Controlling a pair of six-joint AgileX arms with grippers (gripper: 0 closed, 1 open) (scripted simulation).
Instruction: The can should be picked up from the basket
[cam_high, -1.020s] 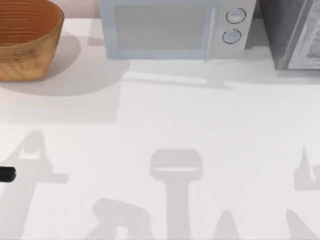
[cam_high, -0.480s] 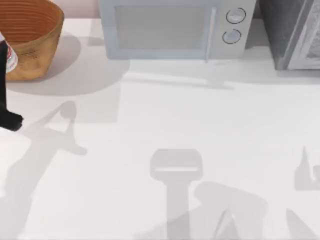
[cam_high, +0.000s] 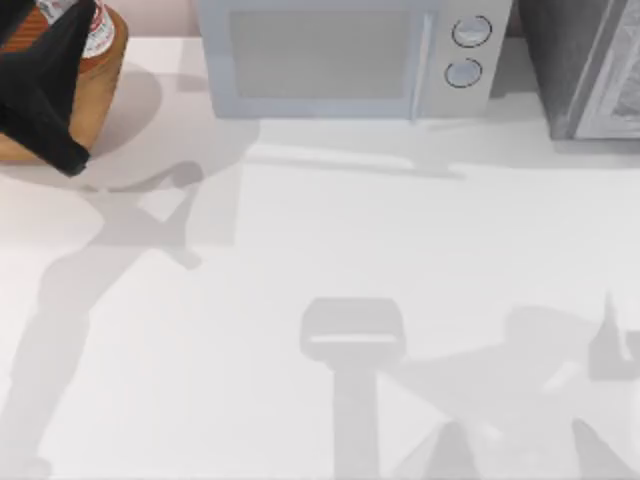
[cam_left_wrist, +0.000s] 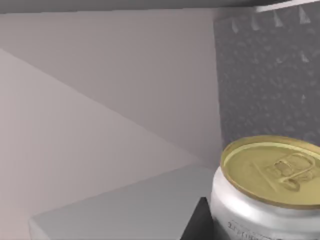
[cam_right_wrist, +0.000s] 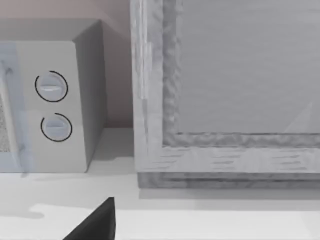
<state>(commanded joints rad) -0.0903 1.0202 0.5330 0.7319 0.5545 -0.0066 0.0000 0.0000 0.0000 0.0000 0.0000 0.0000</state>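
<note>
left gripper (cam_high: 62, 25): top-left corner of the top view, over the basket, clamped on the can; black finger (cam_left_wrist: 197, 225) pressed to the can wall in the left wrist view
can (cam_high: 97, 28): in the left gripper's hold, red-and-white label peeking out beside the black arm, above the basket's near rim
basket (cam_high: 100, 85): far left of the table, mostly covered by the arm, orange wall visible under it
changed: half a second ago the left arm sat at the left edge, lower, with the can just in frame; now arm and can are up over the basket. A second ago just a sliver of gripper showed
meaning: can reads as carried in over the basket, so the pick looks already done; needs a steady hold
right gripper (cam_right_wrist: 92, 225): parked at the right side near the microwave, dark fingertip at frame bottom; can't tell if open or closed
left wrist view extra: can's gold top (cam_left_wrist: 272, 170) with pull tab and silver shoulder, close up; top view gives none of that
top view extra: can's position against basket and microwave (cam_high: 345, 55)
right wrist view extra: microwave knobs (cam_right_wrist: 51, 86), grey framed panel (cam_right_wrist: 230, 90) beside it
</note>
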